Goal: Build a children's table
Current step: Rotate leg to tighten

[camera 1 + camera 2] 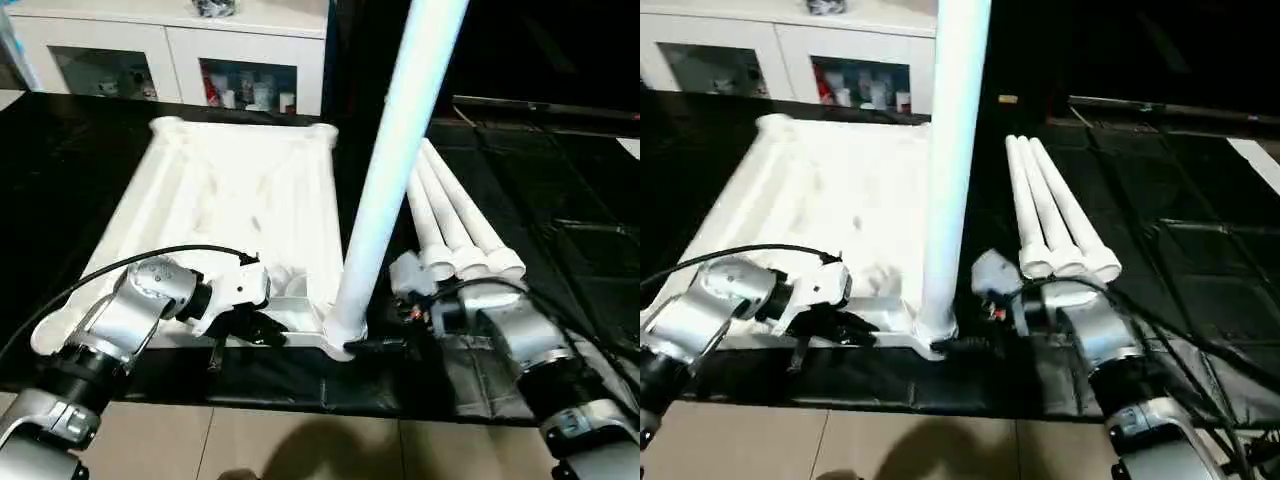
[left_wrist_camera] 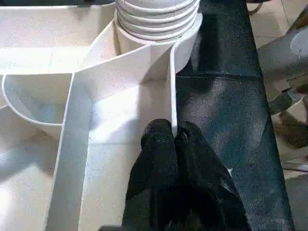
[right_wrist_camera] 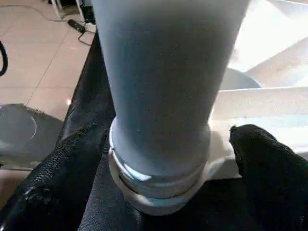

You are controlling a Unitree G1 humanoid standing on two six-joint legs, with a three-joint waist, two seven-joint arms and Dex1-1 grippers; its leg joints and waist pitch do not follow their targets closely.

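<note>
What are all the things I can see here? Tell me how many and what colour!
tabletop: one, white, lying underside up on the black mat.
standing leg: one, white, upright in the tabletop's near corner socket.
spare legs: three, white, lying side by side on the mat beside the tabletop.
mat: one, black, under everything.
cabinet: one, white with glass doors, at the back.
floor: beige tiles, in front.
left gripper: one, black fingers shut on the tabletop's thin edge wall.
right gripper: one, black fingers open on either side of the standing leg's base.
</note>
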